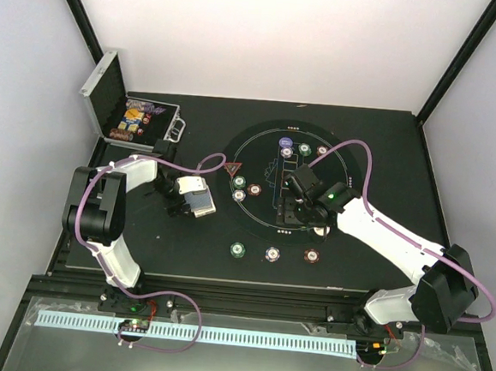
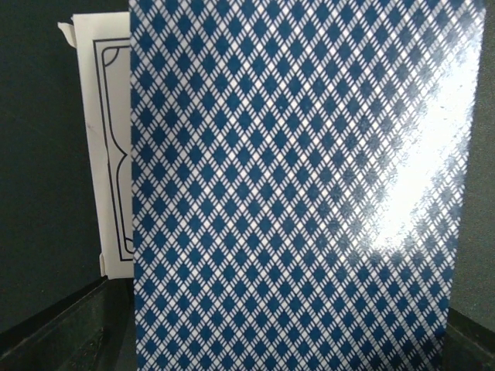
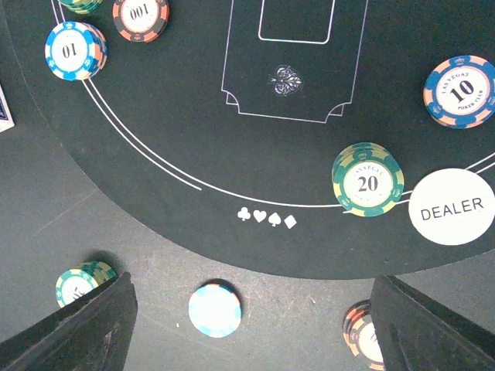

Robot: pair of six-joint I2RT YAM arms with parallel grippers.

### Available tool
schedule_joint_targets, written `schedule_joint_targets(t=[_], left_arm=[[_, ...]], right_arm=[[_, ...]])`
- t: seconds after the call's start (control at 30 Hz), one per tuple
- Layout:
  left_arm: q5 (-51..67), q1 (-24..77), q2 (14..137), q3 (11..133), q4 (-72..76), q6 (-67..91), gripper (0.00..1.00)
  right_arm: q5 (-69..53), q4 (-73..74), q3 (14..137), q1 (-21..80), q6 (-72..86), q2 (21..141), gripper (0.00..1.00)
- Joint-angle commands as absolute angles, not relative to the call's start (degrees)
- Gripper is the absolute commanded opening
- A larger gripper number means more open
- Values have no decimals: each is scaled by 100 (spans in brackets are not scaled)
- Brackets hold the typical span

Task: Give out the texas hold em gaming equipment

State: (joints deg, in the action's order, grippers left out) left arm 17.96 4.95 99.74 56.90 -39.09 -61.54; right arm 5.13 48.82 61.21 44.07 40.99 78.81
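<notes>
Closest to the lens, filling most of the left wrist view, is the blue-checked back of the deck of cards (image 2: 302,185); a white-faced card (image 2: 104,154) peeps out behind it at the upper left; the dark fingers (image 2: 62,332) show only in the bottom corners, with the deck between them; whether they press on it I cannot tell.

Seen from above, the left gripper (image 1: 191,200) sits left of centre, its arm folded back on itself with the wrist pointing right toward the round mat (image 1: 259,148).

Chips look largely placed: poker chips (image 1: 273,254) ring the mat and a row of three lies along its lower edge; the right wrist view shows a green twenty chip (image 3: 368,179) close beside the white dealer button (image 3: 452,206) at the right.

More chips appear to sit in the open case (image 1: 100,96) at the upper left; the card outline on the mat is bare; so dealing seems mostly undone.

The right gripper (image 3: 251,325) hangs over the mat's lower rim, jaws spread wide, nothing between them; its arm reaches up-left from the lower right of the overhead frame.
</notes>
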Motion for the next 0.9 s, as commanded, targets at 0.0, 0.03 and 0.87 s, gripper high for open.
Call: schedule_joint_targets(t=[0.0, 0.03, 0.87], left_arm=[[1907, 535, 10037, 5732, -3918, -6257, 87], [1915, 544, 10037, 5725, -3919, -6265, 86], [1862, 568, 9624, 5577, -4052, -6489, 4]], right_arm=[[449, 4764, 6074, 4465, 4166, 7895, 85], [444, 4764, 6076, 4471, 4159, 7894, 84], [71, 4475, 6057, 4467, 4172, 7945, 81]])
